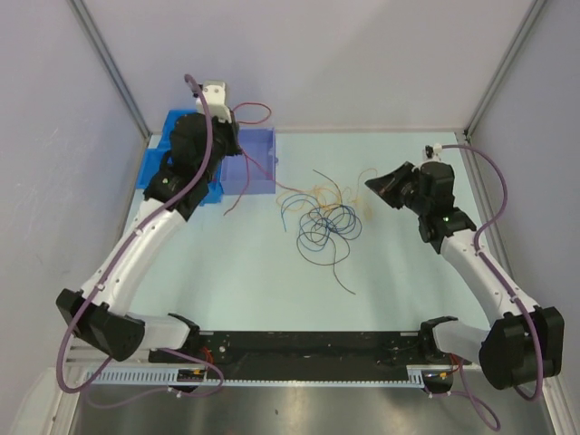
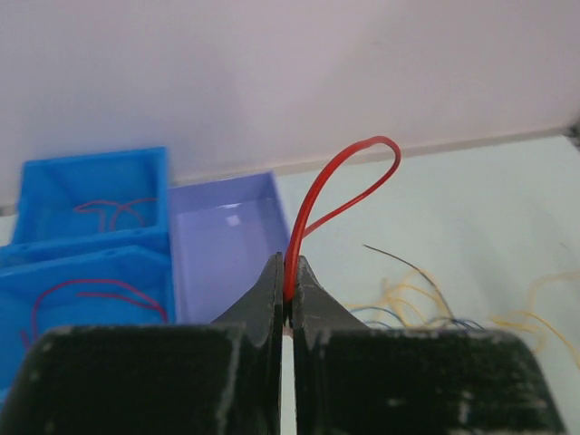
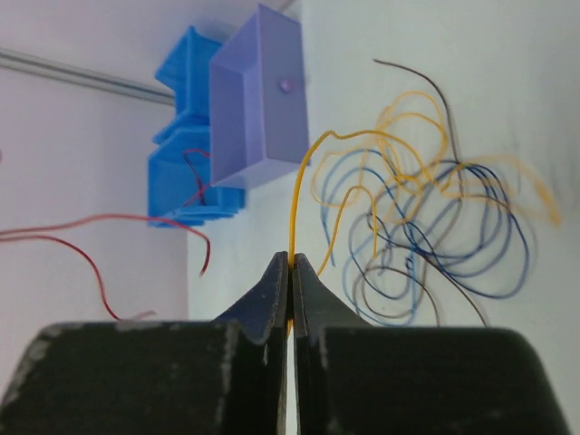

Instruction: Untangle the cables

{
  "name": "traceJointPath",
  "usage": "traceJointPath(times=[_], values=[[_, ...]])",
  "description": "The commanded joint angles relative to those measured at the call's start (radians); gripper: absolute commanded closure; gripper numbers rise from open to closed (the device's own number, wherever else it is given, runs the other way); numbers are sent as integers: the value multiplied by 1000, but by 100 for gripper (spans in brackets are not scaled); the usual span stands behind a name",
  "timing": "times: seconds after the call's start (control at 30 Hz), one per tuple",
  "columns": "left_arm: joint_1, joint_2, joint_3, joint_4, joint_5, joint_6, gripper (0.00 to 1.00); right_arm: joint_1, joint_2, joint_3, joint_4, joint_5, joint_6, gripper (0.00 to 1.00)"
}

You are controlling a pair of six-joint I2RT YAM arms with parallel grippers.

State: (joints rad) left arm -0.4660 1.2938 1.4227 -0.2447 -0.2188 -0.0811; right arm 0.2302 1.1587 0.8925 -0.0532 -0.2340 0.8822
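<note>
A tangle of thin blue, dark and yellow cables (image 1: pixel 322 222) lies mid-table and also shows in the right wrist view (image 3: pixel 435 227). My left gripper (image 1: pixel 232 112) is raised above the bins at the back left. It is shut on a red cable (image 2: pixel 349 172) that loops up from the jaws. That red cable (image 1: pixel 256 111) hangs down over the lavender bin. My right gripper (image 1: pixel 370 184) is just right of the tangle, shut on a yellow cable (image 3: pixel 297 181) that leads into the pile. The closed fingertips show in each wrist view: left gripper (image 2: pixel 288 265), right gripper (image 3: pixel 291 260).
Blue bins (image 1: pixel 161 170) stand at the back left; red cables lie in them (image 2: pixel 91 213). A lavender bin (image 1: pixel 261 145) stands beside them (image 2: pixel 227 245). White walls close in the back and sides. A black rail (image 1: pixel 308 349) runs along the near edge.
</note>
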Motion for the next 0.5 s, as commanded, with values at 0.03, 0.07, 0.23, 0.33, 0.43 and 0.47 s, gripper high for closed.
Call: traceJointPath(times=[0.03, 0.07, 0.23, 0.33, 0.43, 0.47], values=[[73, 36, 126, -65, -111, -31, 100, -5, -19, -21, -151, 24, -92, 100], [84, 51, 142, -74, -119, -42, 100, -6, -24, -27, -152, 25, -101, 100], [142, 84, 223, -107, -131, -71, 100, -6, -10, -53, -136, 2, -117, 100], [171, 102, 248, -111, -139, -92, 100, -6, 12, -78, -106, -34, -114, 100], [217, 127, 274, -123, -142, -124, 100, -6, 24, -104, -85, -68, -115, 100], [230, 134, 277, -123, -134, -146, 100, -6, 22, -112, -73, -77, -117, 100]])
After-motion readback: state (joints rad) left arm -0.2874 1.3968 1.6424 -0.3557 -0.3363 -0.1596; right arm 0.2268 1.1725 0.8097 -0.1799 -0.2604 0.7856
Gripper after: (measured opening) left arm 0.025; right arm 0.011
